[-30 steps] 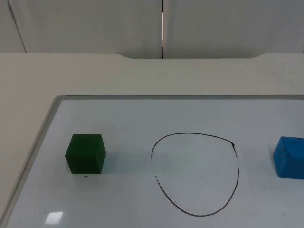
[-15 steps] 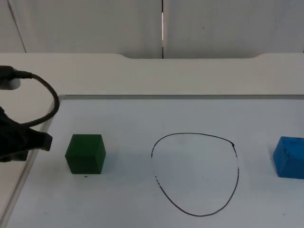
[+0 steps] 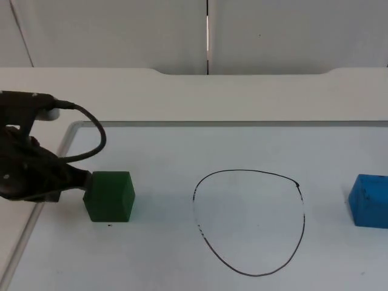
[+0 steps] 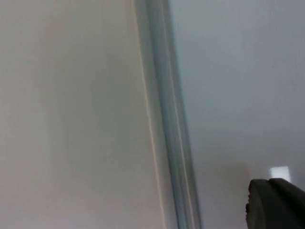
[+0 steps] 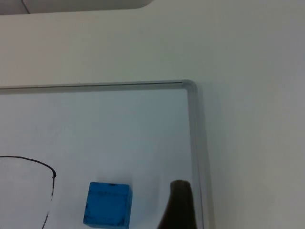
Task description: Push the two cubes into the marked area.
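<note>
At the left of the top view, the left hand (image 3: 83,182) touches the left side of the green cube (image 3: 110,195), with the marked area (image 3: 250,222) further right and the blue cube (image 3: 370,200) at the right edge; whether either hand is open cannot be told.

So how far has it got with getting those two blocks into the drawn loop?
Nothing is done yet: the green cube and the blue cube both sit outside the marked area. In hand: the left gripper is right against the green cube's outer side, placed to push. Left: both pushes. The right gripper waits beside the blue cube.
</note>
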Controlling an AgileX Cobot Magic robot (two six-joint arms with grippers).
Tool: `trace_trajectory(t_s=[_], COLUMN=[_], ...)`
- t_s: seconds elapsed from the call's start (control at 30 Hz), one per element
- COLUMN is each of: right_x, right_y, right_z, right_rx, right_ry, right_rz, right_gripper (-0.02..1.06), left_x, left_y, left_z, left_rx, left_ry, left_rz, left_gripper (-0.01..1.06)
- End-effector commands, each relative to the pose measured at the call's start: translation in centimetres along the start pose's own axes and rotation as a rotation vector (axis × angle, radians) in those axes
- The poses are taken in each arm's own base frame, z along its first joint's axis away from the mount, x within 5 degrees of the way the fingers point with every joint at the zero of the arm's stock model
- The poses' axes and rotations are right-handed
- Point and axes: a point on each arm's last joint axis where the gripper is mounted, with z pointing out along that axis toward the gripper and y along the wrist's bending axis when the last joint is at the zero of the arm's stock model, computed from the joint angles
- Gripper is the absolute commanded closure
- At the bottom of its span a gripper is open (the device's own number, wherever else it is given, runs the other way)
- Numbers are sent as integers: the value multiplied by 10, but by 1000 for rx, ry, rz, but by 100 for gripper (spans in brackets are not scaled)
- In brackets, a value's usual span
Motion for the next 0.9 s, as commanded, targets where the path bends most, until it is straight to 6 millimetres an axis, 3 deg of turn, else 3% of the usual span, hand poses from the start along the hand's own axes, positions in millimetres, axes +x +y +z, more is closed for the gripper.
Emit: trace_trajectory(t_s=[0.0,0.33,0.6,0.87], right_x=[-1,-1,-1,-1], right_y=[-1,-1,-1,0], right_z=[-1,-1,-1,-1], right_rx=[5,5,1,-4], right_ry=[-10,-8,-7,-5], right_rz=[3,1,5,10], right_gripper=[42,42,42,42], left_x=[-3,0,-1,1], left_y=[-5,-12,-31,-32], left_z=[0,0,0,0], left_rx=[11,31,53,59], left_ry=[-2,29,2,16], left_rz=[11,11,33,21], left_gripper=[105,105,105,105])
